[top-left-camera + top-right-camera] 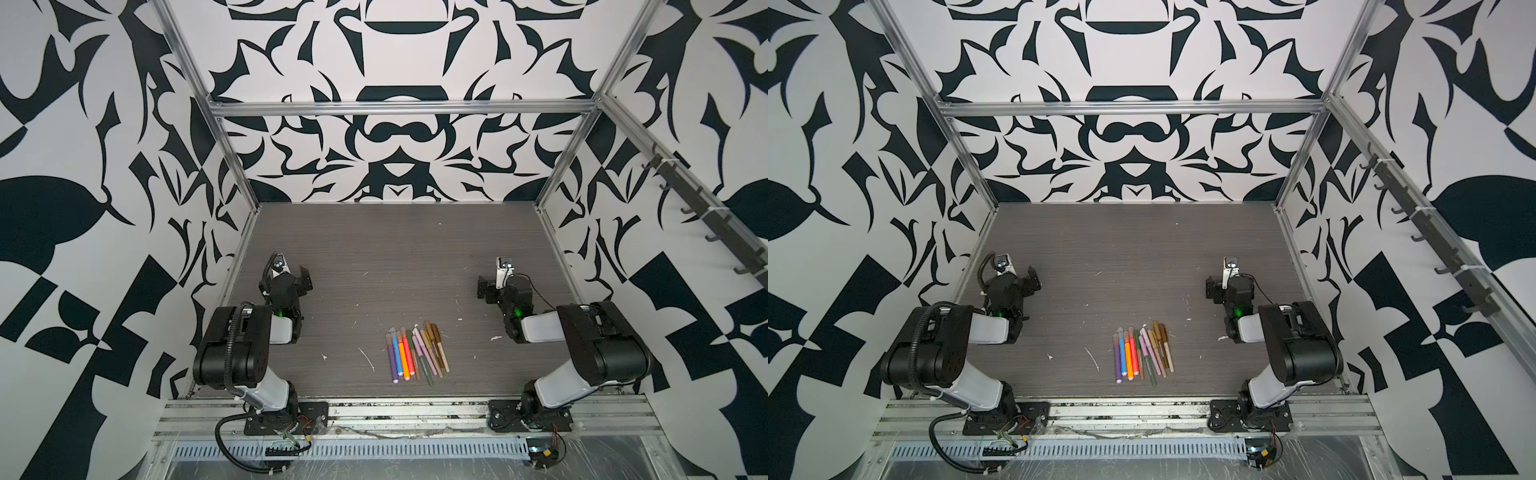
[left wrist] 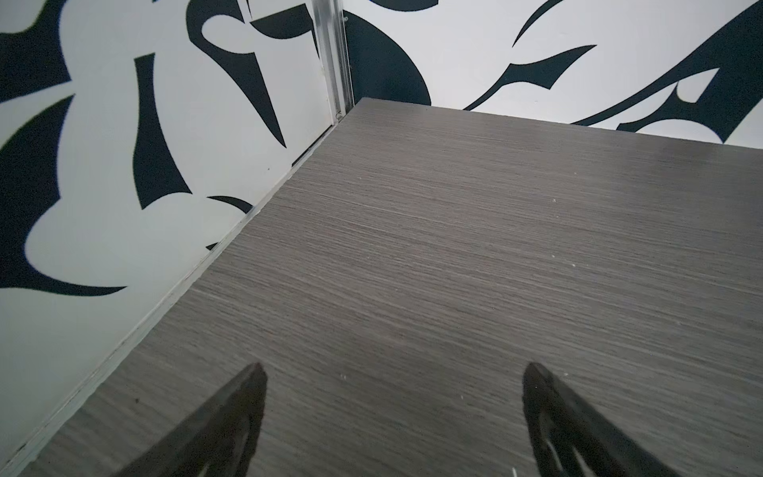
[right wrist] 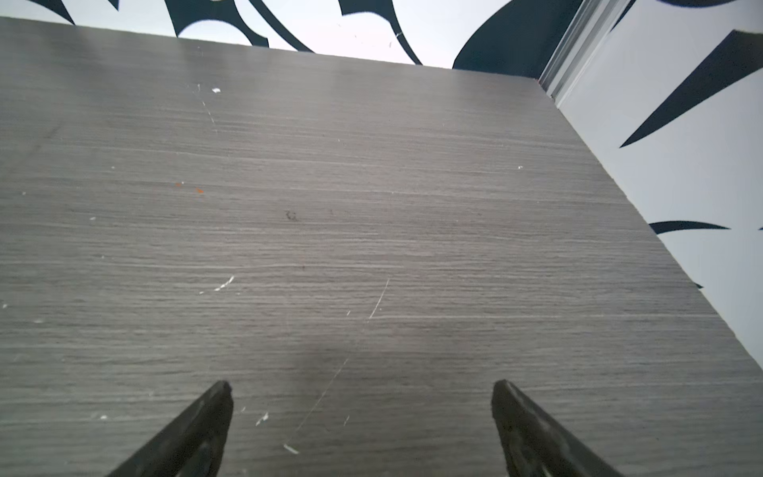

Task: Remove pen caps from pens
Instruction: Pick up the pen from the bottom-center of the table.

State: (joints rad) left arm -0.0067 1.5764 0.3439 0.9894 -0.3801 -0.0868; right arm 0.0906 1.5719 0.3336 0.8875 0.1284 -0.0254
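Seen from above, with the far wall at 12 o'clock, the grey wood-look counter holds ten slim marker pens. They lie in a tight bunch at 6 o'clock from its middle, near the front rail. They lie flat, side by side and touching.

The four thicker bright ones are on the 9 o'clock side of the bunch: a purple pen, a blue pen, an orange pen and a pink-red pen. They run about straight from 12 to 6. The thinner tan, brown, pink and olive ones lie on the 3 o'clock side. They lean a little, from 11 to 5, and some cross each other.

The short stubby plastic pen caps sit on the 12 o'clock ends of the pens. They look pale pink on the bright ones and brown on some thin ones.

The black left hand is at 9 o'clock on the counter, well apart from the pens. In the left wrist view its two dark fingers stand wide apart, with only bare counter between them. It holds nothing.

The black right hand is at 3 o'clock, also well apart from the pens. Its fingers stand wide apart too, and it holds nothing.

Small white flecks lie on the counter at 9 o'clock from the pens.
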